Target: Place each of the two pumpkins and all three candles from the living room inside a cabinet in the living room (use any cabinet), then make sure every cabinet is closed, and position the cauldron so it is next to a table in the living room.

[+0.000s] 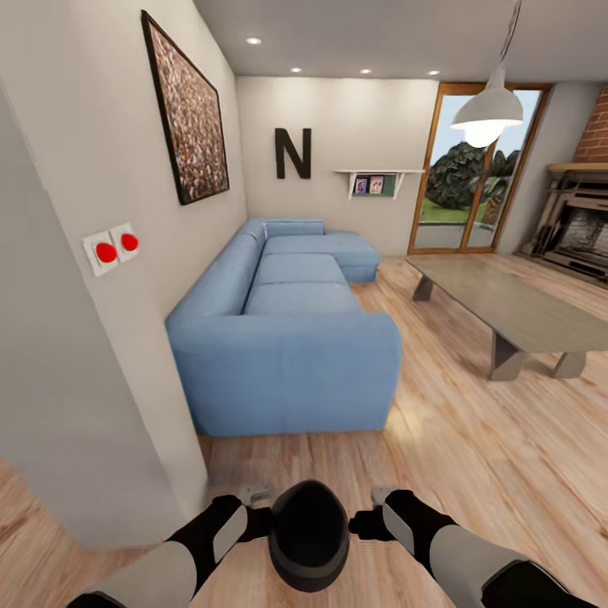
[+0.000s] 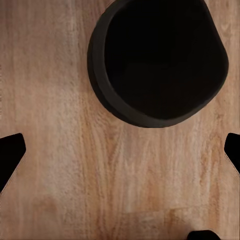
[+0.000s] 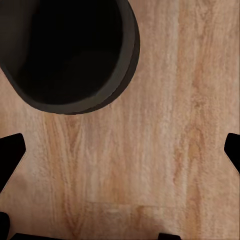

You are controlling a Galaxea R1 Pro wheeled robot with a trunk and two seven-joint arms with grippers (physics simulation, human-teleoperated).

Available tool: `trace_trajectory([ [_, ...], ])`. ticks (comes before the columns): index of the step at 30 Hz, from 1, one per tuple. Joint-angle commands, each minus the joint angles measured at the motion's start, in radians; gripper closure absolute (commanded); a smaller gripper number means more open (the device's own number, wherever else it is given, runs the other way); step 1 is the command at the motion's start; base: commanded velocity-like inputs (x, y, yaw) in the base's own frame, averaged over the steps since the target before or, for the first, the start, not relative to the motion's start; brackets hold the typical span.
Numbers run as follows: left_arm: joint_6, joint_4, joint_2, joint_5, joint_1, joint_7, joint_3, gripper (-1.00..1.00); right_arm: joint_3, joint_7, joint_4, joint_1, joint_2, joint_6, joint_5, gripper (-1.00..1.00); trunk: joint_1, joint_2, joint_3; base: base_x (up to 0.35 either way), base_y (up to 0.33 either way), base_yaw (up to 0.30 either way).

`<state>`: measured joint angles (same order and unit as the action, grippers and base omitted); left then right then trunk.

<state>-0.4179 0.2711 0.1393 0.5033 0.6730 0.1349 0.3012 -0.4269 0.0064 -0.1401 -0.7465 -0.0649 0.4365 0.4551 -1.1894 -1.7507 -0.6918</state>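
Both hands flank the cauldron (image 1: 309, 534), the left hand (image 1: 253, 491) and right hand (image 1: 382, 495) each with fingers spread wide, gripping nothing. The black pot is low in front of the robot, above the plank floor (image 1: 473, 439), beside the blue sofa (image 1: 287, 338). The grey-brown-topped table (image 1: 515, 308) stands well apart.

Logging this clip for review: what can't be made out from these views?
- Cauldron's inside: too dark in both wrist views.
- Table: near right corner cut by the head view's edge.
- Shelf pictures: too small.
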Motion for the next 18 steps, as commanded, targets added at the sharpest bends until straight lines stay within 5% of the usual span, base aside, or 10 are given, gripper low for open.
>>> trace_trajectory([
  [1,-0.004,0.002,0.000,0.011,0.000,0.008,0.007,-1.00,-0.007,0.001,-0.001,0.000,0.001,0.004,0.005,-1.00,-0.001,0.000,-0.001,0.337,0.016,0.131],
  [12,-0.003,0.003,0.010,0.011,0.000,0.008,0.007,-1.00,-0.007,0.001,0.000,0.001,0.001,0.004,0.005,-1.00,-0.001,0.000,-0.004,0.315,0.072,0.145],
  [18,-0.002,0.003,0.027,-0.008,0.000,-0.016,0.007,-1.00,-0.007,0.001,0.002,0.003,-0.003,-0.031,0.004,-1.00,-0.001,0.000,-0.004,0.063,0.009,0.010],
])
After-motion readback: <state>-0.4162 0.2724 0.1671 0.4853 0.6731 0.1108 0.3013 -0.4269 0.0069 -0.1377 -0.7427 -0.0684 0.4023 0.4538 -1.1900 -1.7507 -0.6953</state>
